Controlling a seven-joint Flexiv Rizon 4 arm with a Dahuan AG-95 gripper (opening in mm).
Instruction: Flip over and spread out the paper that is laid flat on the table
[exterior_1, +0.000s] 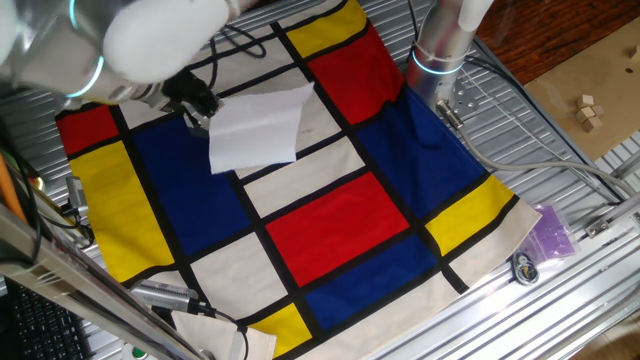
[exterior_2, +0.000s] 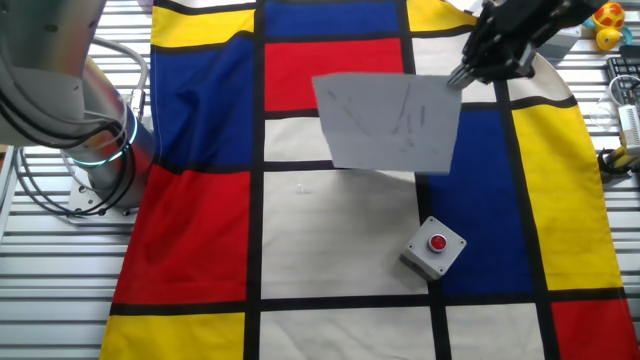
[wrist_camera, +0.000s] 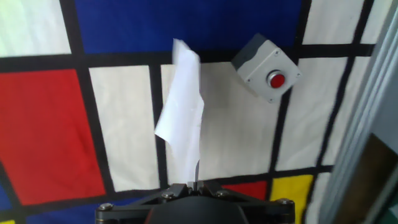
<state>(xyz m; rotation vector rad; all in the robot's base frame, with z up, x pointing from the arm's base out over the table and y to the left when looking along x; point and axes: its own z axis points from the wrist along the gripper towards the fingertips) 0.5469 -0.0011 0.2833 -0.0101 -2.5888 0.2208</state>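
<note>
holding: we see the gripper (exterior_2: 468, 74) pinched on one corner of the paper (exterior_2: 390, 122), its fingers closed on the sheet's edge.
paper: lifted off the cloth and hanging from that corner; in the hand view it runs away from the fingers as a narrow, nearly edge-on strip (wrist_camera: 183, 112).
crease: we make out a fold line across the sheet (exterior_1: 258, 128) in one fixed view, with faint grey marks on its face in the other.
position: we place the sheet over the blue and cream blocks near the middle of the table (exterior_2: 60, 260).
cloth: red, blue, yellow and cream blocks with black lines (exterior_1: 340, 222), draped over grey metal slats.
button box: a small grey box with a red button (exterior_2: 434, 245) sits on the cloth, apart from the sheet.
arm base: a silver column with a glowing ring (exterior_2: 105, 150) stands at the cloth's edge.
</note>
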